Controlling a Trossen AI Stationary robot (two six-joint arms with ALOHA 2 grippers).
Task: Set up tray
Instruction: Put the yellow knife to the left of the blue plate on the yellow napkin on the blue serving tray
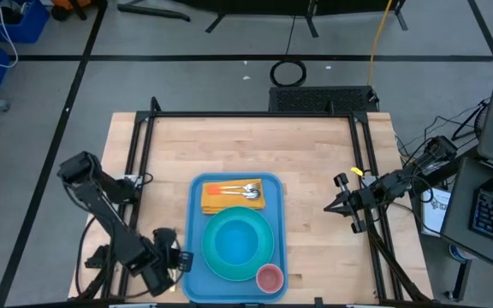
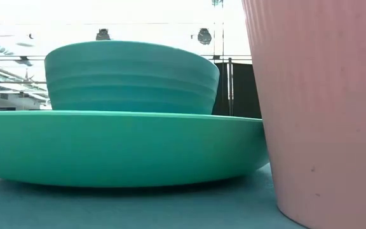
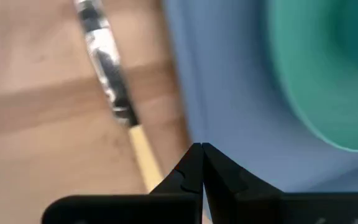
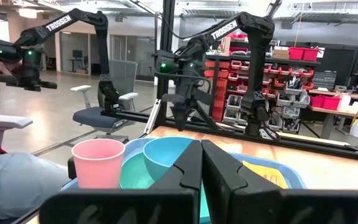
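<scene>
The tray point(image 1: 197, 192) lies flat on the wooden table point(image 1: 315, 162), at the near-middle of the top, its long axis running from the near edge toward the far one. It already carries a full setting: a yellow napkin point(image 1: 212, 204) across its far end with cutlery point(image 1: 245, 190) laid on it, a turquoise plate point(image 1: 216, 261) in the middle with a bowl point(image 1: 234, 242) nested inside, and a pink cup point(image 1: 269, 277) at the near right corner, just beside the plate. The layout reads as deliberate — heavy dishes centred, the cup tucked into a corner so it clears the plate's rim, flatware kept clean on the napkin.

The left gripper point(image 1: 181, 261) sits low just beside the tray's near left edge, fingers pinched together on nothing; its wrist view shows the blue rim right past the fingertips and a slim utensil with a pale handle point(image 3: 114, 93) lying on the wood alongside. That piece seems still outside the tray — possibly the last item to place.

The right gripper point(image 1: 330, 206) waits well apart at the table's right side, fingers shut and empty.
</scene>
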